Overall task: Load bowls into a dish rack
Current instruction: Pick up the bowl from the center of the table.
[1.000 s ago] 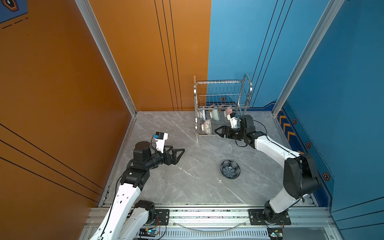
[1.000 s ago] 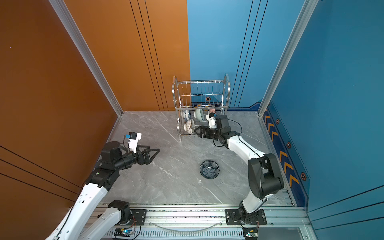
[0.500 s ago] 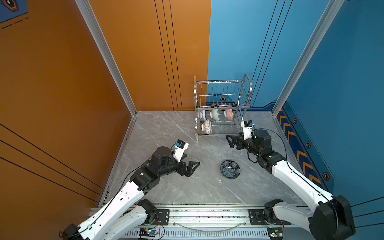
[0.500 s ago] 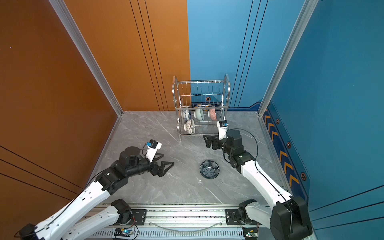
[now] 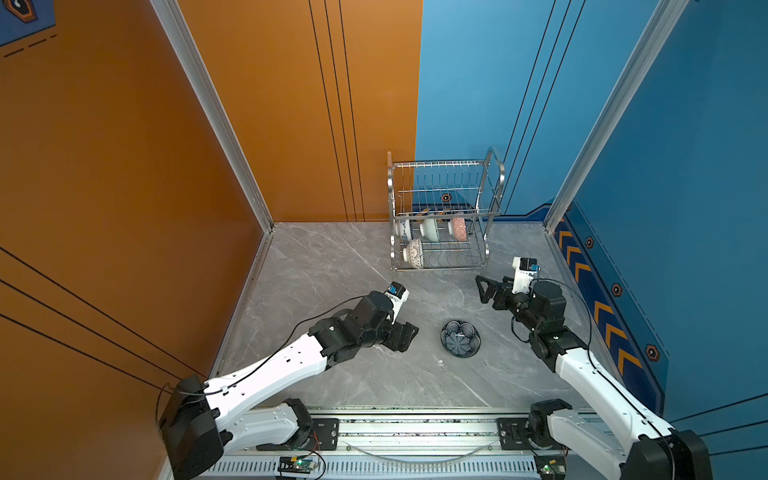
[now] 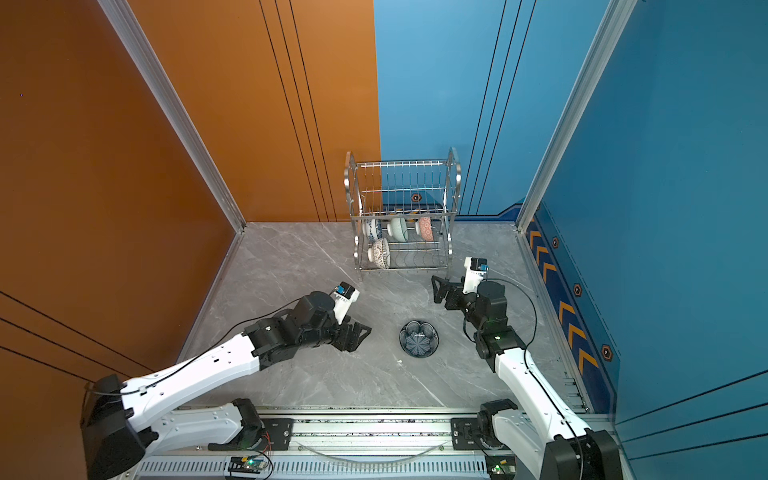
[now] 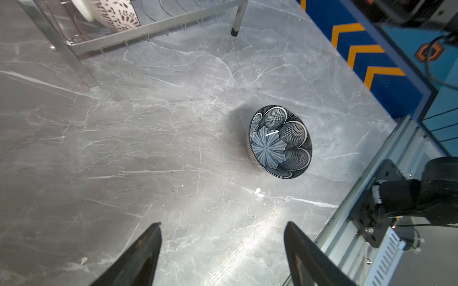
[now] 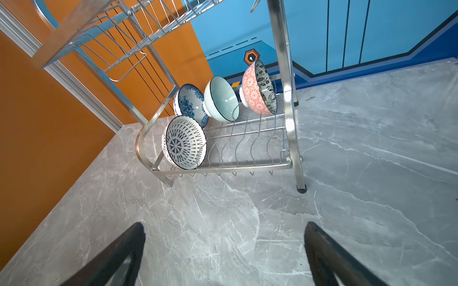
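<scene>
A dark navy petal-patterned bowl (image 5: 460, 338) (image 6: 419, 338) (image 7: 280, 141) sits upright on the grey marble floor. My left gripper (image 5: 409, 336) (image 7: 223, 224) is open and empty, just left of it and apart from it. The dish rack (image 5: 436, 164) (image 6: 403, 163) (image 8: 287, 99) stands at the back wall. On its lower shelf stand four bowls on edge: blue-floral (image 8: 189, 101), mint green (image 8: 223, 99), reddish leaf-patterned (image 8: 255, 91) and, in front, white lattice (image 8: 184, 142) (image 5: 414, 252). My right gripper (image 5: 484, 286) (image 8: 224, 224) is open and empty, right of the rack's front.
Orange wall on the left, blue walls behind and on the right with a chevron skirting (image 5: 602, 307). A metal rail (image 5: 395, 428) with the arm bases runs along the front edge. The rack's upper shelf (image 8: 138, 27) holds nothing that shows.
My left arm has swung from the left side towards the navy bowl. My right gripper has drawn back from the rack's lower shelf, to the right and nearer the front.
</scene>
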`<state>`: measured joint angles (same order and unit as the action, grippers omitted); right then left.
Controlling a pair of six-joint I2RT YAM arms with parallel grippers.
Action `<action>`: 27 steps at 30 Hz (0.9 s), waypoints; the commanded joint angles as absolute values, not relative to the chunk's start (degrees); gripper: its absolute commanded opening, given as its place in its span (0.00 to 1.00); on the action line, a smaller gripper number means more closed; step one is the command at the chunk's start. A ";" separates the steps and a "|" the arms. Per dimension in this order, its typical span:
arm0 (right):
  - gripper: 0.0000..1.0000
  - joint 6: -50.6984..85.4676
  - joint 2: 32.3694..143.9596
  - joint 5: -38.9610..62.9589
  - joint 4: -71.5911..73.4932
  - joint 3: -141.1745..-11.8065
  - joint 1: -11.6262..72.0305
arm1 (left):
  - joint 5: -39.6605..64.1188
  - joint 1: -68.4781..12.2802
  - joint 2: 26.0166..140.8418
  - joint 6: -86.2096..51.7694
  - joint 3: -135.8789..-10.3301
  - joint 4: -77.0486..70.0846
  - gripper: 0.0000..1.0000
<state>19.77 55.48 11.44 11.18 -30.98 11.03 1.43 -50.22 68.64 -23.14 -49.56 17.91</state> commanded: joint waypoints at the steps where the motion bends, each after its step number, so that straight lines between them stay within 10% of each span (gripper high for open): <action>1: 1.00 18.70 54.11 0.20 0.00 -33.40 14.94 | 3.76 -51.53 73.31 -27.87 -53.04 19.33 0.72; 10: 1.00 17.31 51.96 -20.32 -18.25 -39.33 32.08 | 0.26 -54.62 86.16 -30.25 -61.44 18.75 0.62; 27: 0.99 28.56 40.47 -24.21 -27.58 -32.42 45.42 | 2.82 -54.49 99.78 -37.00 -67.80 11.81 0.47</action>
